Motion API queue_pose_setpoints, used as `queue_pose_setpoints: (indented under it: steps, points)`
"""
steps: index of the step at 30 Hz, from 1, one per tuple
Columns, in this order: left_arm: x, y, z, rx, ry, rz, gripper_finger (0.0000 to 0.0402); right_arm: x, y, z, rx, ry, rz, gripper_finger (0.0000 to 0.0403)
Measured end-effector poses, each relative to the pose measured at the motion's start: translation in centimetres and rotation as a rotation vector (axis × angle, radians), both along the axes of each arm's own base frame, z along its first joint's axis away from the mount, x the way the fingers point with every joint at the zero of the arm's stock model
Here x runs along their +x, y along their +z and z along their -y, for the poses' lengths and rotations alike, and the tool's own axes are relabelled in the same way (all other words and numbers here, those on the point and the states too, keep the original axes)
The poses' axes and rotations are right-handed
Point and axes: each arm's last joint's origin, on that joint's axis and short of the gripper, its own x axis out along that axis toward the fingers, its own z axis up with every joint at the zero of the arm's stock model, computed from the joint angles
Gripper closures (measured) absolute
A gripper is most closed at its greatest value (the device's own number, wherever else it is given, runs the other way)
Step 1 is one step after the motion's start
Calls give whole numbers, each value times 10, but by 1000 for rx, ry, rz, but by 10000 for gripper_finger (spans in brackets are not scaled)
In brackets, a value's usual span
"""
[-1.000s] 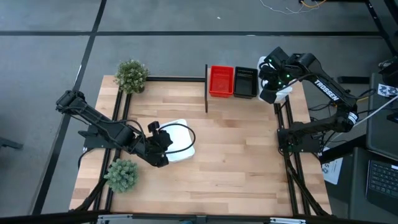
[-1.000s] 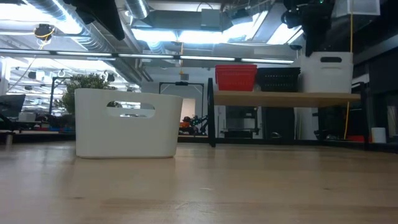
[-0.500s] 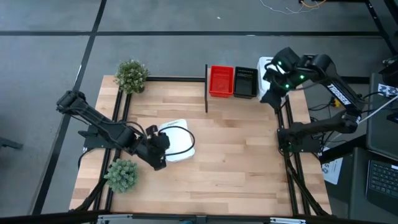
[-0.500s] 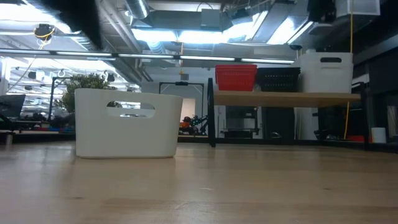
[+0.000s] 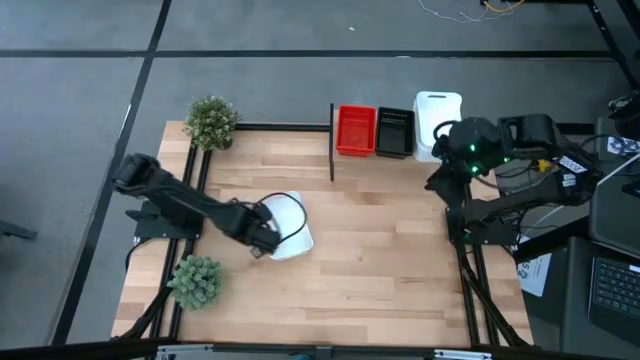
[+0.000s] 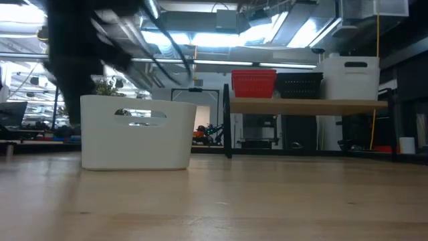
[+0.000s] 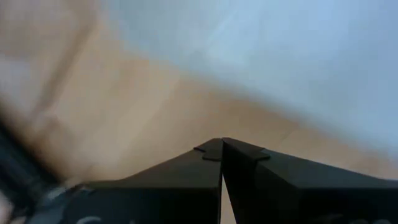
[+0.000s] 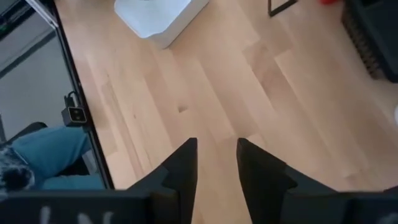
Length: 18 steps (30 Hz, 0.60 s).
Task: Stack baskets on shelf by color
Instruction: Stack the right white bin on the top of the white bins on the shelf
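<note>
A white basket (image 5: 290, 222) (image 6: 137, 134) stands upright on the wooden table, left of centre. My left gripper (image 5: 263, 244) (image 7: 222, 149) is shut and points down beside that basket's left end, over bare wood. On the shelf (image 6: 307, 105) at the far side sit a red basket (image 5: 355, 130), a black basket (image 5: 394, 132) and another white basket (image 5: 438, 115), left to right. My right gripper (image 8: 216, 146) (image 5: 452, 160) hangs open high over the table's right side, with nothing between its fingers.
Two green potted plants stand on the left: one at the far corner (image 5: 211, 120), one near the front edge (image 5: 196, 280). The shelf's black post (image 5: 332, 140) rises left of the red basket. Bare wood (image 5: 380, 250) lies between the arms.
My left gripper has dropped and tipped to point down at the left end of the white basket on the table. My right gripper has risen and drawn back from the shelf toward the table's right edge, uncovering the white basket that stays on the shelf.
</note>
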Motion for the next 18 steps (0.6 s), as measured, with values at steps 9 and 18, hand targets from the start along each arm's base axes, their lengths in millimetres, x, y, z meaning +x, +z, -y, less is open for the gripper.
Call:
queue_pose_setpoints:
  steps: [9,18]
  points:
    - [98,-5,8,56,-491,575,402,12,-6,-32,-23,47,-51,293]
    - [67,19,20,31,-481,442,402,46,-80,-68,-53,231,-127,293]
